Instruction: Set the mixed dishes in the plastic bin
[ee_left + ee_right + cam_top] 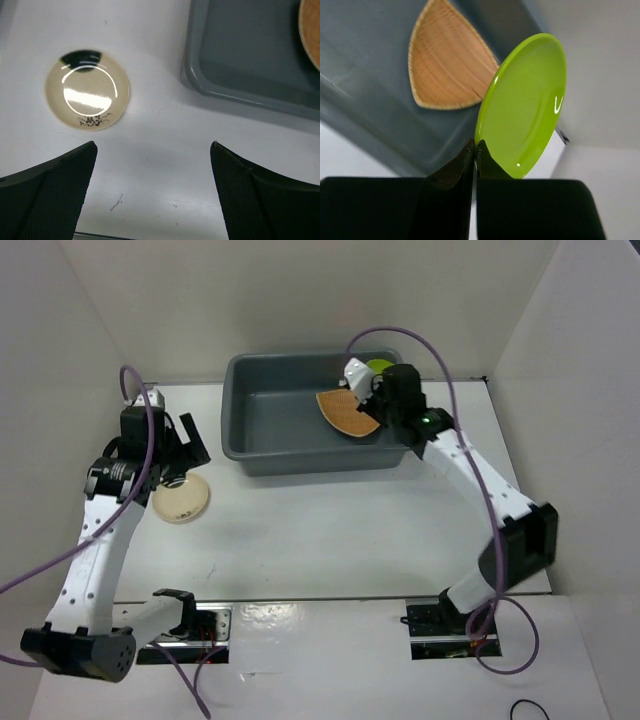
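Plastic bin [300,458] first: I saw the grey tub sitting at the far middle of the table [330,540], long side toward the arms. Over its far right corner, the right gripper [475,145] had its fingers clenched on the rim of a lime-green plate [525,105], which it held on edge and tilted, above the bin and clear of the floor. Below it, inside the bin near the right wall, lay the wood-grain plate [445,65], its rounded-triangle shape plain from the right wrist view; I could not tell whether it lay flat or leaned on the wall. Left of the bin, on the bare table and well apart from it, sat the cream saucer [87,90] with its dark marks. The left gripper [153,145] hung above the table just beside the saucer, fingers spread wide and grasping nothing.
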